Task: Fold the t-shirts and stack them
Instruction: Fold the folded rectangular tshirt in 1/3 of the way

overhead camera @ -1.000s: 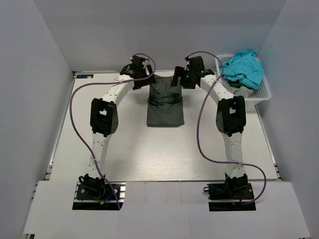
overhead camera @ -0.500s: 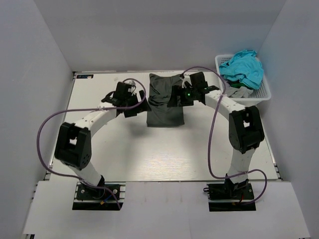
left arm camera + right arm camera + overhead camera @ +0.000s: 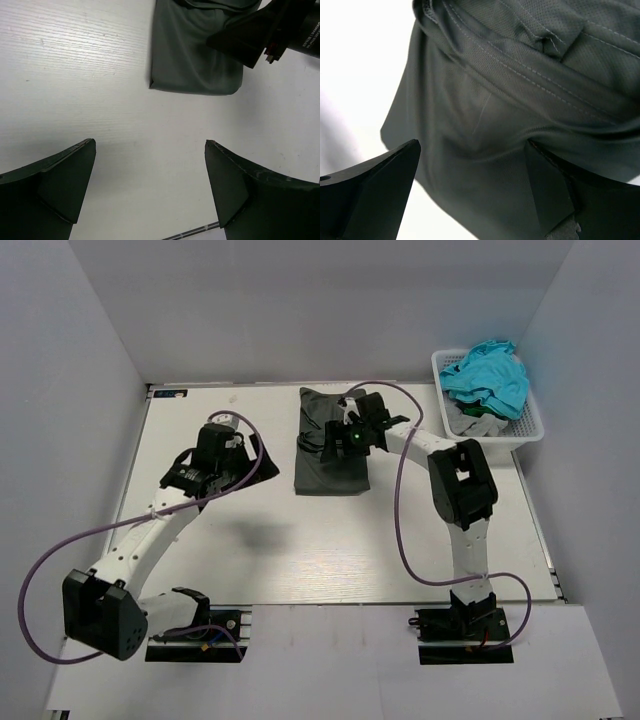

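The right end effector (image 3: 343, 438) stands with its jaws spread wide and nothing between them, directly over the dark grey shirt (image 3: 332, 472). In its wrist view the two fingers frame the cloth's folds and stitched seams (image 3: 510, 100); whether the tips touch the fabric cannot be told. Behind it the forearm runs out to the right. It bends at an elbow above the desk's right half, and from there the arm drops to its base at the near edge.

The left end effector (image 3: 225, 445) is also wide and holds nothing. It hangs above bare desk (image 3: 300, 540), left of the shirt and apart from it. Its wrist view looks down between the fingers (image 3: 75, 175) at the white surface, with the shirt's near edge (image 3: 192, 65) beyond them. Its forearm slants back toward the near left corner, where the elbow is folded low beside the base.

The dark grey shirt lies folded into a rectangle at the middle of the far edge. A turquoise shirt (image 3: 487, 375) and a light grey one (image 3: 480, 424) are heaped in the white basket (image 3: 530, 418) at the far right corner.
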You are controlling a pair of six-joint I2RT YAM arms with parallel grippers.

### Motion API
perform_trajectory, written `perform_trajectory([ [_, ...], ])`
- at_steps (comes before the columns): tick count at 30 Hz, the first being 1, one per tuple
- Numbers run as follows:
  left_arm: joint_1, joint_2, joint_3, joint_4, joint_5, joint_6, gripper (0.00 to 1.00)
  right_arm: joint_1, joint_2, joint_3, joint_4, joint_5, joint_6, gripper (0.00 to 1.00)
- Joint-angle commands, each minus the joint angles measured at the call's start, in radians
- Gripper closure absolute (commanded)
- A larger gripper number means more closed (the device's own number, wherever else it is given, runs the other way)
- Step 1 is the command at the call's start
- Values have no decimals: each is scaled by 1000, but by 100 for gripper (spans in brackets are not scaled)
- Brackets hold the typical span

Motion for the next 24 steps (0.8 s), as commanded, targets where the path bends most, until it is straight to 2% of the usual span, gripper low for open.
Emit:
perform_trajectory([
  [1, 13, -38, -16, -71, -61, -7, 0, 17, 14, 65, 90, 85, -15, 10],
  [12, 22, -38, 3, -141, -94, -7, 0, 11, 151, 250, 199, 269, 46, 10],
  [17, 22, -18, 27, -166, -103, -7, 0, 9, 275, 412, 158, 370, 75, 10],
  [20, 22, -18, 27, -175, -113, -7, 0, 9, 318, 527, 104, 418, 40, 10],
  [22, 22, -18, 27, -175, -113, -7, 0, 8, 311, 555, 94, 426, -1, 10],
  [24, 22, -18, 27, -164, -113, 2, 0, 9, 247, 515, 85, 438, -36, 10],
])
